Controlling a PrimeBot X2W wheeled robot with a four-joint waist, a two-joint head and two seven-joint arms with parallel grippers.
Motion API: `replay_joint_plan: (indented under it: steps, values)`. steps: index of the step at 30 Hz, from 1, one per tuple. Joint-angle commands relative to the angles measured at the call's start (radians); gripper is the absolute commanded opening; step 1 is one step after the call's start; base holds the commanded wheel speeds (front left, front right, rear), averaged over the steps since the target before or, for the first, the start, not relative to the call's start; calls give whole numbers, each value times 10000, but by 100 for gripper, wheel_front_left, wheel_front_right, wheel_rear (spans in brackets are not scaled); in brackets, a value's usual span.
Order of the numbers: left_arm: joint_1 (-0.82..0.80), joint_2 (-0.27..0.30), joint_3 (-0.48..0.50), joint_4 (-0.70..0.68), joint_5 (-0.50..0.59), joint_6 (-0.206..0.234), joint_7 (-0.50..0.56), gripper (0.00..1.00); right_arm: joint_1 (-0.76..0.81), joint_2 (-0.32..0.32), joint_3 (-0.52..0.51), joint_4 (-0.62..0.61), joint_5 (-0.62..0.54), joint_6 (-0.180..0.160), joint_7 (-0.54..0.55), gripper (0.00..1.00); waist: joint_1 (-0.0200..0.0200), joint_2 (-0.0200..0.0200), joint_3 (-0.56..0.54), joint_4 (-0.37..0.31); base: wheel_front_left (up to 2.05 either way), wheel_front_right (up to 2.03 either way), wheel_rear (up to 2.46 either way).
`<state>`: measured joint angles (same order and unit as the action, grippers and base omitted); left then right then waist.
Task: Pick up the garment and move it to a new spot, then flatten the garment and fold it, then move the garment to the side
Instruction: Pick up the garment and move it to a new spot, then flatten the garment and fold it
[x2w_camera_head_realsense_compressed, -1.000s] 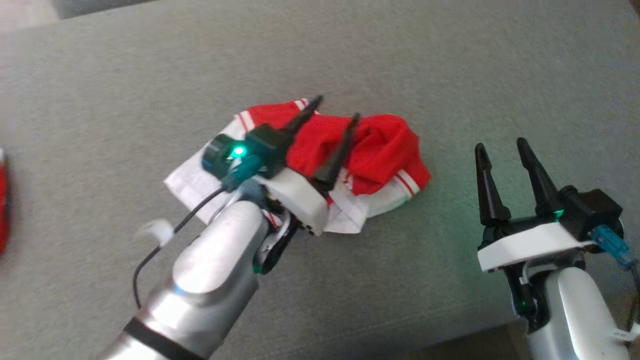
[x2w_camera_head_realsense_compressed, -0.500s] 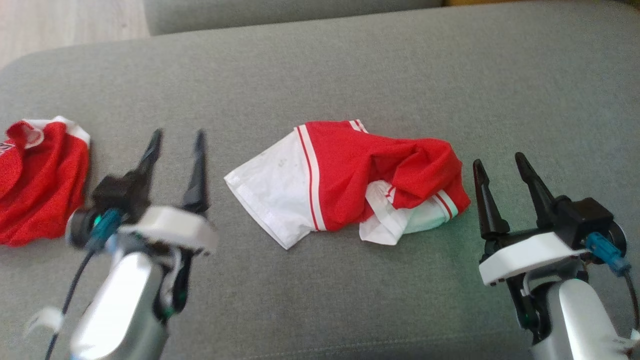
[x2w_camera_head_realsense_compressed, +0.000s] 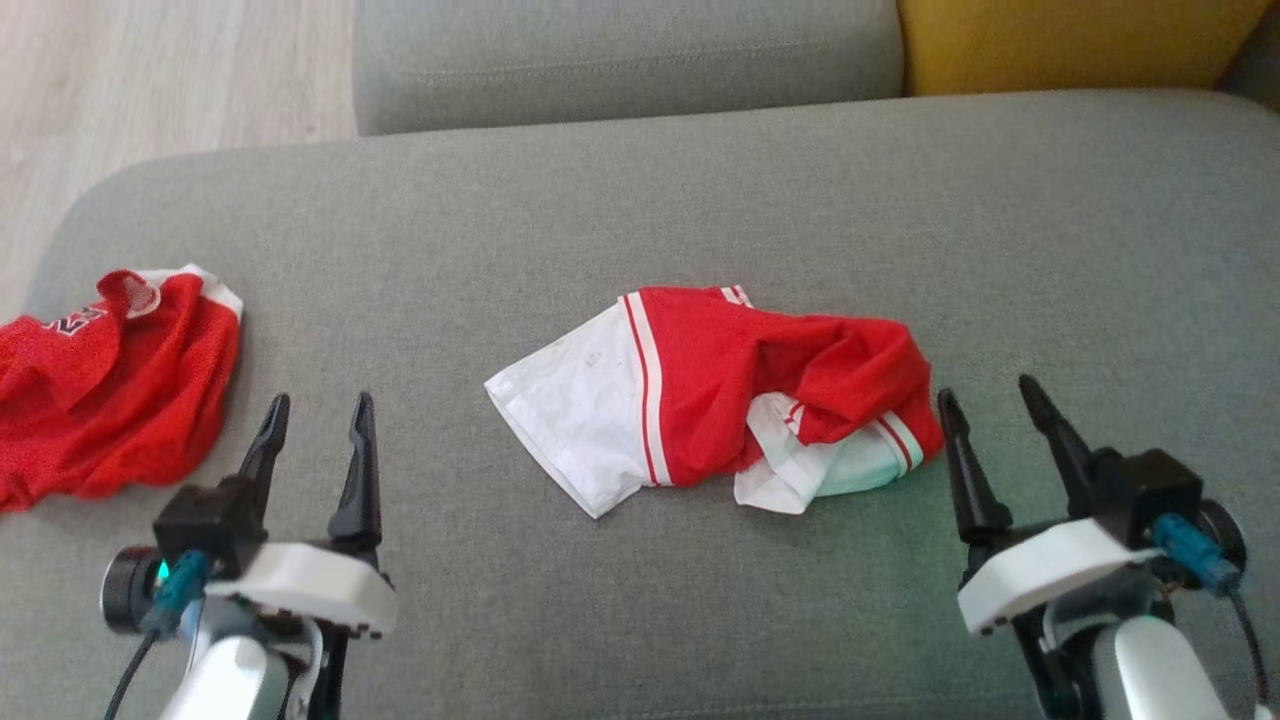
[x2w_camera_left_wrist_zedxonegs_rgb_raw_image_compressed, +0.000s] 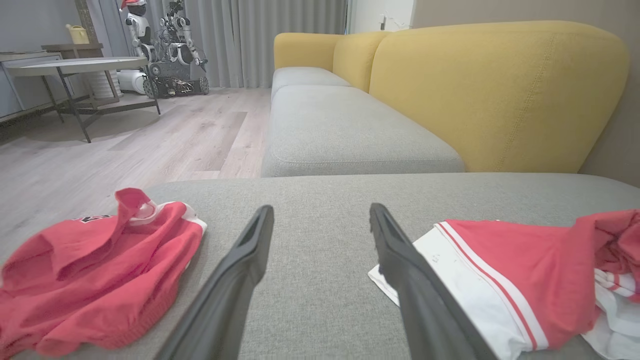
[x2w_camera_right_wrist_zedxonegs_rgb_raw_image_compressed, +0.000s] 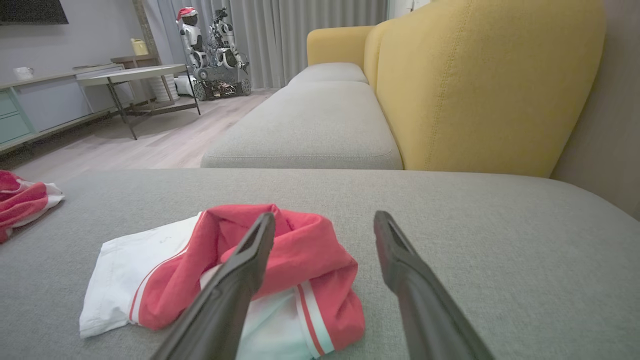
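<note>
Left pincer (x2w_camera_head_realsense_compressed: 320, 402), withdrawn from the garment (x2w_camera_head_realsense_compressed: 720, 390), stands open and empty; right pincer (x2w_camera_head_realsense_compressed: 985, 392) likewise open. The garment lies crumpled mid-cushion on the sofa (x2w_camera_head_realsense_compressed: 640, 200), released, apparently awaiting flattening.

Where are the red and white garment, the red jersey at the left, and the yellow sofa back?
red and white garment (x2w_camera_head_realsense_compressed: 700, 380): head view, its red middle panel.
red jersey (x2w_camera_head_realsense_compressed: 120, 400): head view, its mesh body.
yellow sofa back (x2w_camera_left_wrist_zedxonegs_rgb_raw_image_compressed: 490, 95): left wrist view, its front face.
</note>
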<state>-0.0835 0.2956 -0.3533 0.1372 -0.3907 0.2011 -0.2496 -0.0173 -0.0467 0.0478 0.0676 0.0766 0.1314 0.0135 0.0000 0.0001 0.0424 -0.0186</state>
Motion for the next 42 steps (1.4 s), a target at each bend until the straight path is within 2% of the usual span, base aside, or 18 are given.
replay_joint_plan:
  steps: [1,15,42]
  values:
    - [-257,307,428,-361,-82,-9,-121,100,-42,-35,243,-398,-90,-7,36,100,0,-1,-111,-30,0,0,0]
    - [781,398,304,-951,-221,279,95,100,601,-35,389,-732,-34,-7,335,100,0,-1,-590,-145,0,0,0]
    - [578,484,128,-1019,-200,391,144,100,534,-35,484,-650,-24,-7,449,100,0,-1,-455,25,0,0,0]
